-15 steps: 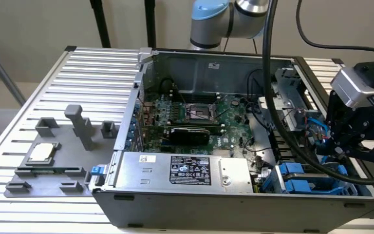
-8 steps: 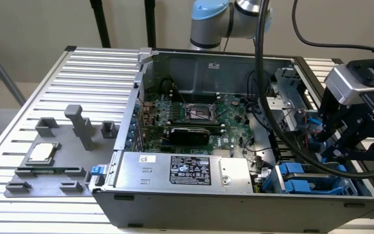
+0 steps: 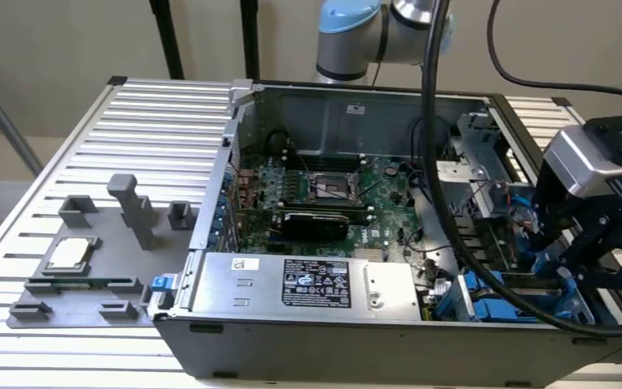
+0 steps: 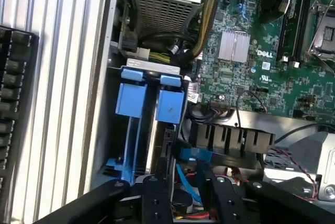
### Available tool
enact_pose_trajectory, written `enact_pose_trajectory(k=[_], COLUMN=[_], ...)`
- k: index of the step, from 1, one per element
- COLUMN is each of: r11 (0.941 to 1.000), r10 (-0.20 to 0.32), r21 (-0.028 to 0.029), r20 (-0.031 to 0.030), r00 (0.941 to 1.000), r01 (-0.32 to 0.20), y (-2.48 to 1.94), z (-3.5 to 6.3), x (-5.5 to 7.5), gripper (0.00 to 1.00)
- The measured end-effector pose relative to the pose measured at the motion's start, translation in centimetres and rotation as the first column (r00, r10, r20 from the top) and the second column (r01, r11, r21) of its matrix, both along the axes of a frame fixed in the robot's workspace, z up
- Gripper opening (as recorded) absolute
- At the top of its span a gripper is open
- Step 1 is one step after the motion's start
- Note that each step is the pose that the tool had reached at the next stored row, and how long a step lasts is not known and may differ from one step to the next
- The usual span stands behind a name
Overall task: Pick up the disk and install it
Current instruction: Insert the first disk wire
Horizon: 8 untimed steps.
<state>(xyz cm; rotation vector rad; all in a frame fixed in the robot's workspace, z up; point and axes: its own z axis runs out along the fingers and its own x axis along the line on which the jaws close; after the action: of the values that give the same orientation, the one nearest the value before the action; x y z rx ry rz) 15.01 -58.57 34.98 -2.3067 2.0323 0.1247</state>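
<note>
Gripper (image 3: 573, 263) low in the case's drive-bay corner, disk (image 4: 170, 106) in the bay.
Exterior: hand (image 3: 381, 32) comes in over the case's right end, wrist tipped down at the exterior view's right by the blue frames; power supply (image 3: 300, 285) label is too small for me to read. Wrist: I read "DELL" on the motherboard (image 4: 269, 54); disk stands on edge in its blue frame, near the fingers (image 4: 156, 198), which are spread, pinching nothing.

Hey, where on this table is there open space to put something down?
Bare slats lie behind the grey fixture tray, beside the computer case on the exterior view's left, and along the front edge. Inside the case, around the pincer, is crowded.
</note>
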Motion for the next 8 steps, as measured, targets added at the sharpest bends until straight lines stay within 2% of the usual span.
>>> enact_pose_trajectory(k=[2, 4, 6, 8], r11=[1.0, 0.9999, 0.9998, 0.9993], r10=[0.0, 0.0, 0.0, 0.001], r21=[0.0035, 0.0104, 0.022, 0.0377], r20=[0.0, 0.0, 0.0, 0.0], r00=[1.0, 1.0, 1.0, 1.0], r01=[0.0, 0.0, 0.0, -0.001], y=[-0.8, -1.31, -1.51, -1.58], z=[0.01, 0.0, 0.01, 0.01], x=[0.0, 0.0, 0.0, 0.1], gripper=[1.0, 1.0, 1.0, 1.0])
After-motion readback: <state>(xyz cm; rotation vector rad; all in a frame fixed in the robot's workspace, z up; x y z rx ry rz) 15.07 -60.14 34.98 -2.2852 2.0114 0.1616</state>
